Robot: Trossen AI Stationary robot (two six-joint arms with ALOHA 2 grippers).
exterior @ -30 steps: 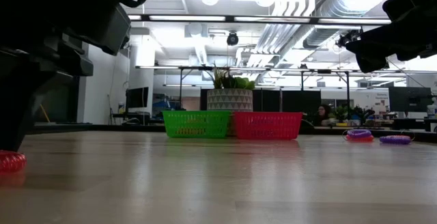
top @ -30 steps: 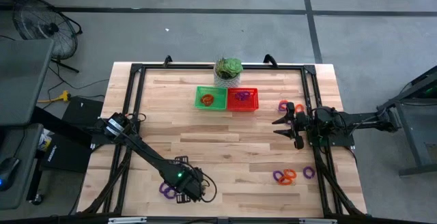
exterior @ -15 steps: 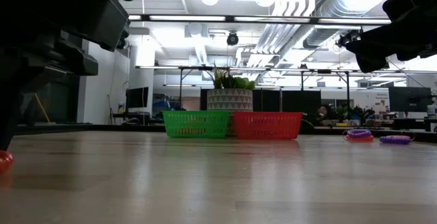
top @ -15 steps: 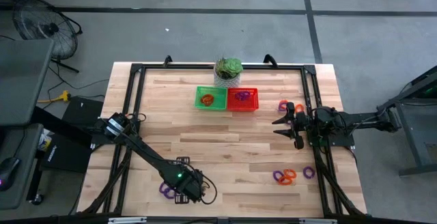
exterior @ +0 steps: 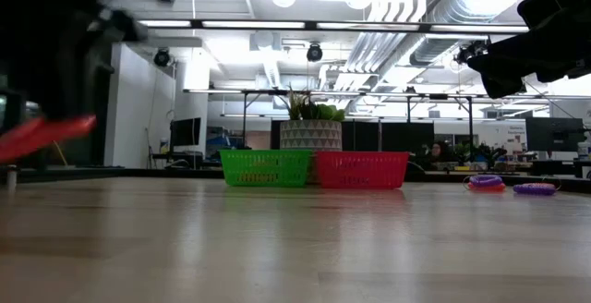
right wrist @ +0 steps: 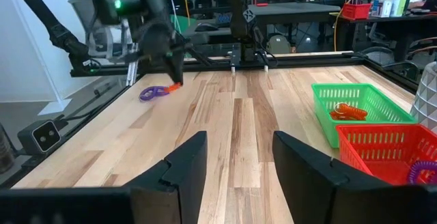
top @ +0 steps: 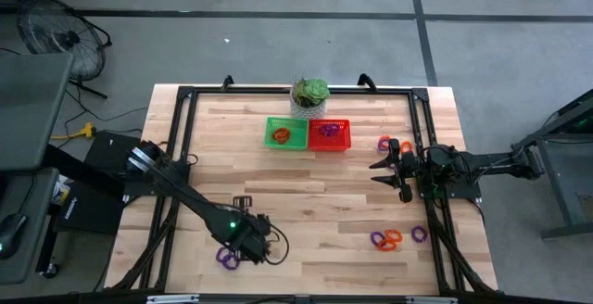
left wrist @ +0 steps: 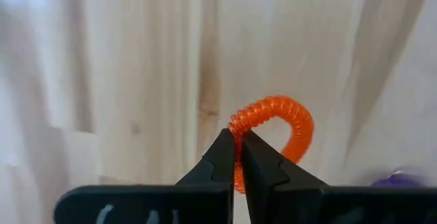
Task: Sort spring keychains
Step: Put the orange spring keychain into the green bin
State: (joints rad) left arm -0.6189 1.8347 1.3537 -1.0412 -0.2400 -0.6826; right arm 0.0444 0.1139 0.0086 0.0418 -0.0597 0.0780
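the left claw (left wrist: 237, 157) is pinched on an orange spring keychain (left wrist: 276, 132) near the front left of the table (top: 306, 179). a second ago that claw was low on the table, with the orange loop lying on the wood by it. now the loop is lifted off the wood and hangs from the claw tips, as is seen in the low view (exterior: 44, 135) and far off in the right wrist view (right wrist: 174, 86). so the pick-up looks done, and the carry to a basket looks like the next step. a purple spring keychain (top: 225, 257) is left lying on the table just beside that claw.

in the middle, at the back of the table, a green basket (top: 285, 133) and a red basket (top: 329, 135) are set side by side, touching, in front of a potted plant (top: 309, 95). orange loops are seen in the green basket (right wrist: 345, 111) and a purple one in the red basket (right wrist: 423, 173). so the green basket is judged to be the right place for the held loop. it is well apart from the left claw, so a long carry is needed.

on the right, the right claw (top: 383, 174) is held spread and empty above the table. it has not moved. more orange and purple keychains (top: 397, 237) are lying near the front right, and at least three more (top: 385, 143) just behind the right claw. many loops are not yet sorted.
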